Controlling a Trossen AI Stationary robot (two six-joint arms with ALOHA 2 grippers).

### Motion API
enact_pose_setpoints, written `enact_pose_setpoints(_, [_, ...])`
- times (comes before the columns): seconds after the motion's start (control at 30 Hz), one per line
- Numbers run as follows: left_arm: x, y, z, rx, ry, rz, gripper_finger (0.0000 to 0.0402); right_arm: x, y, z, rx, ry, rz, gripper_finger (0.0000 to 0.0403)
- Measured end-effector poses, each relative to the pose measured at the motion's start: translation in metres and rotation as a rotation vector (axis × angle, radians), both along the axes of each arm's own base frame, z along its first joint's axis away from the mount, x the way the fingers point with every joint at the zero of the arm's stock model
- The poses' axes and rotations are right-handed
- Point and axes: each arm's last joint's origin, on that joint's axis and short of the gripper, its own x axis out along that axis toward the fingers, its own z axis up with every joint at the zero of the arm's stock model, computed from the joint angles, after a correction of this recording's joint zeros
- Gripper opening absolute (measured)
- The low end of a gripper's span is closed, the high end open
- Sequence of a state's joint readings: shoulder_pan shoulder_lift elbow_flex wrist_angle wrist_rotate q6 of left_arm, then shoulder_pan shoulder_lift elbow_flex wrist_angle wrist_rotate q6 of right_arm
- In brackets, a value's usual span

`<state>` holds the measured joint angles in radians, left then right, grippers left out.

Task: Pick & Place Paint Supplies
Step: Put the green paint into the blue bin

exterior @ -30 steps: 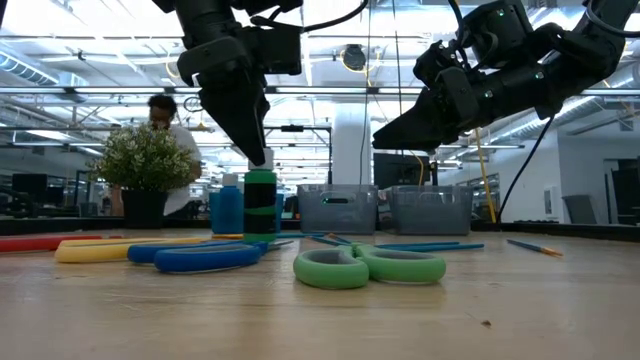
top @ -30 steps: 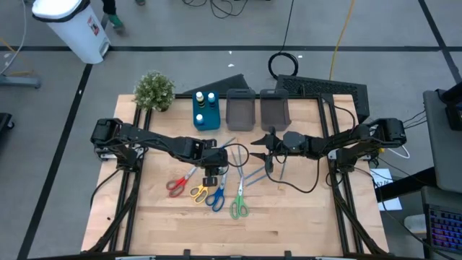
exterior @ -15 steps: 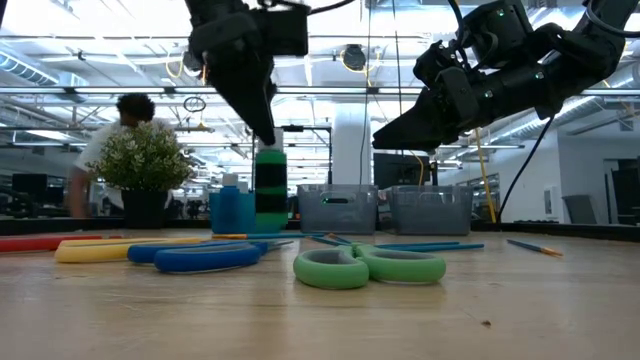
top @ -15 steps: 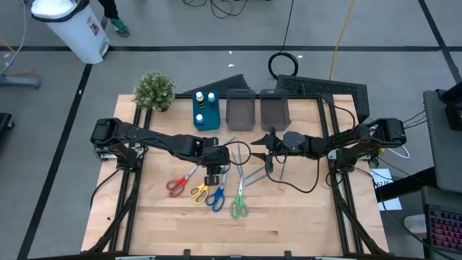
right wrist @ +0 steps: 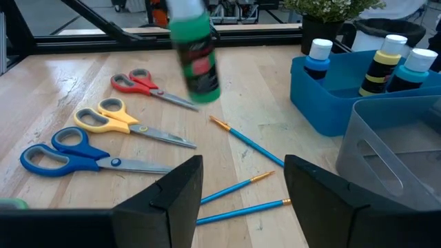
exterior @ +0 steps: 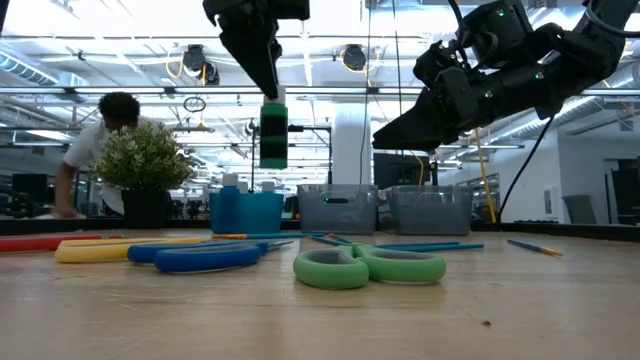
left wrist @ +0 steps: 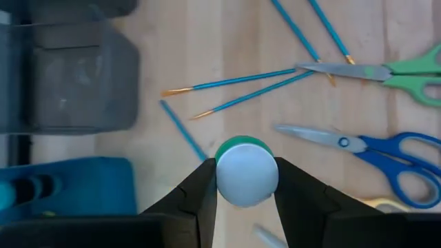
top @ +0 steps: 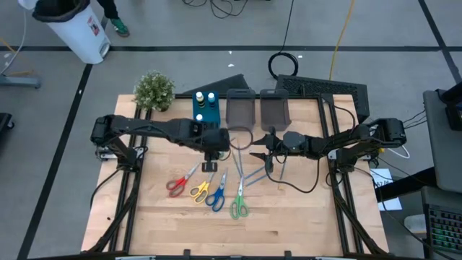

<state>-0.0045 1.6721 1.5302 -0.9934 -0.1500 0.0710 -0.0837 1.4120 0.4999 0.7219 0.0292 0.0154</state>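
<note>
My left gripper [left wrist: 246,180] is shut on a green paint bottle with a white cap [exterior: 272,135], which is up in the air above the table's middle, near the blue bin [top: 206,115]. The right wrist view shows the same green bottle [right wrist: 195,52] hanging over the scissors. My right gripper [right wrist: 242,186] hovers open at centre right, nothing between its fingers. Red [top: 177,184], yellow [top: 200,191], blue [top: 216,197] and green scissors [top: 238,206] lie flat on the wood, with thin blue brushes [top: 250,174] beside them. My left gripper pinches the bottle's white cap [left wrist: 226,176] between its two fingers, one on each side. The fingers come steeply from above, slanting down. The bottle hangs upright below them, clear of the table.
The blue bin holds three bottles [right wrist: 391,58]. Two grey bins [top: 240,110] [top: 274,108] stand to its right at the far edge. A potted plant [top: 154,90] sits at the far left. A person [exterior: 100,135] bends over in the room behind the table.
My left gripper has risen with the green bottle and drifted a little toward the far edge. The bottle, which stood on the table a second ago, now hangs upright and well clear of it. The person behind the plant has moved.
</note>
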Motion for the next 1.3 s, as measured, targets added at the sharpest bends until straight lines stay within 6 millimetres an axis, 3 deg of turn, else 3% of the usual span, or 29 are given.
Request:
enact_pose_setpoints(0.43, [-0.041, 0.079, 0.042, 0.011, -0.135, 0.214, 0.0125, 0.000, 0.000, -0.001, 0.000, 0.006, 0.000, 0.0196])
enact_pose_setpoints(0.7, [-0.049, 0.119, 0.038, -0.027, -0.144, 0.271, 0.0125, 0.000, 0.000, 0.000, 0.000, 0.001, 0.000, 0.0196])
enact_pose_setpoints(1.03, [-0.060, 0.149, 0.040, -0.064, -0.197, 0.315, 0.0125, 0.000, 0.000, -0.001, 0.001, 0.008, 0.000, 0.0196])
enact_pose_setpoints(1.3, [-0.065, 0.163, 0.007, -0.115, -0.177, 0.333, 0.0125, 0.000, 0.000, -0.001, 0.001, 0.008, 0.000, 0.0196])
